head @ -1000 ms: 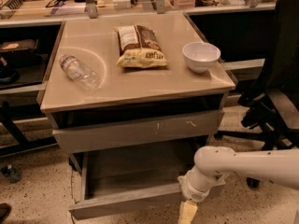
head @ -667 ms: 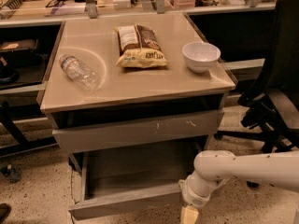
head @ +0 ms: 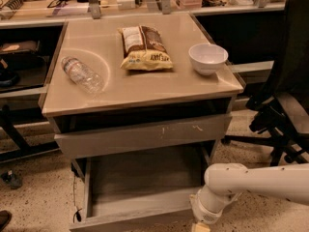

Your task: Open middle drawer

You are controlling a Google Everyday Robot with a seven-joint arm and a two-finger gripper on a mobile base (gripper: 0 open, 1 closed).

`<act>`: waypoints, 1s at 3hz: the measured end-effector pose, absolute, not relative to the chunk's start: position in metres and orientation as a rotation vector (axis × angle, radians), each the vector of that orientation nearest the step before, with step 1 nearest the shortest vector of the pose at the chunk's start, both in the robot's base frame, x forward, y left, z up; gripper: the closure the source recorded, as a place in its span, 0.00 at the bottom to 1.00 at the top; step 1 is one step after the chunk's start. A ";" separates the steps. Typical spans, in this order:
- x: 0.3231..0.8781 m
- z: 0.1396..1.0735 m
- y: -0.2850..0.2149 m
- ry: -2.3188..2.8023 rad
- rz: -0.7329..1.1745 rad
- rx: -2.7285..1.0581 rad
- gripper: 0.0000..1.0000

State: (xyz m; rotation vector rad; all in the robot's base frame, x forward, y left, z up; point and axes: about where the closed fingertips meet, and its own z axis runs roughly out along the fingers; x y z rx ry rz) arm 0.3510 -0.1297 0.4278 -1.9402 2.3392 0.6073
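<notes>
Where the white arm (head: 260, 180) bends down at the lower right, the hand (head: 200, 226) sits at the very bottom edge of the view, just beside the right end of the middle drawer (head: 135, 217); I cannot tell whether it is open or closed. That drawer stands pulled well out beneath the scratched front (head: 145, 135), its grey tray showing. On the counter (head: 145, 88) lie a water bottle (head: 83, 75), a snack bag (head: 145, 48) and a white bowl (head: 208, 58).

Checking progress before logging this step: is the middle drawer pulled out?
Yes, the middle drawer stands pulled far out with its grey tray exposed, and the gripper is low at its front right corner.
</notes>
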 end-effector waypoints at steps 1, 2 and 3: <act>0.313 0.435 -0.142 2.382 0.615 -1.931 0.00; 0.314 0.437 -0.142 2.385 0.615 -1.930 0.00; 0.281 0.449 -0.155 2.437 0.615 -1.885 0.00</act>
